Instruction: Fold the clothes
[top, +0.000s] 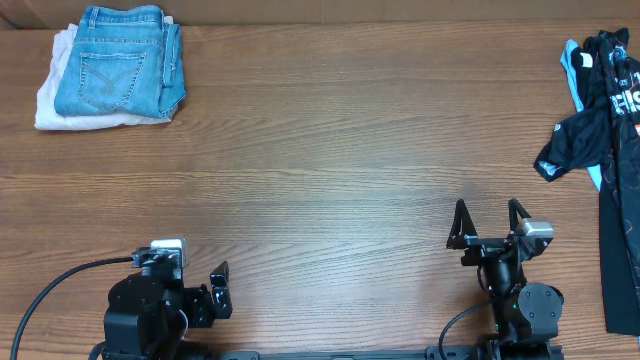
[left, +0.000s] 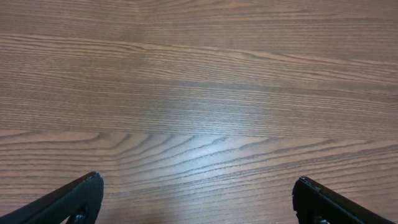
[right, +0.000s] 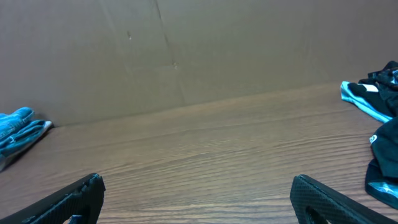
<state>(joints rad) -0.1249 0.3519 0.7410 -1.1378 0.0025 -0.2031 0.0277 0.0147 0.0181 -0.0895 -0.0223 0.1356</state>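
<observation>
Wood table (top: 320, 150): left gripper (top: 222, 289) and right gripper (top: 488, 210) gape wide, empty; grabbing the far-left jeans (top: 120, 60), I could snag trousers (top: 52, 105) underneath.

The jeans (top: 120, 60) lie at the far left corner of the tabletop (top: 330, 150), stacked on a second pair of trousers (top: 50, 105) that juts out to their left. A lettered garment (top: 600, 130) sprawls along the right edge. The left gripper (top: 220, 288) and right gripper (top: 488, 210) sit by the near edge, well apart from both piles.
</observation>
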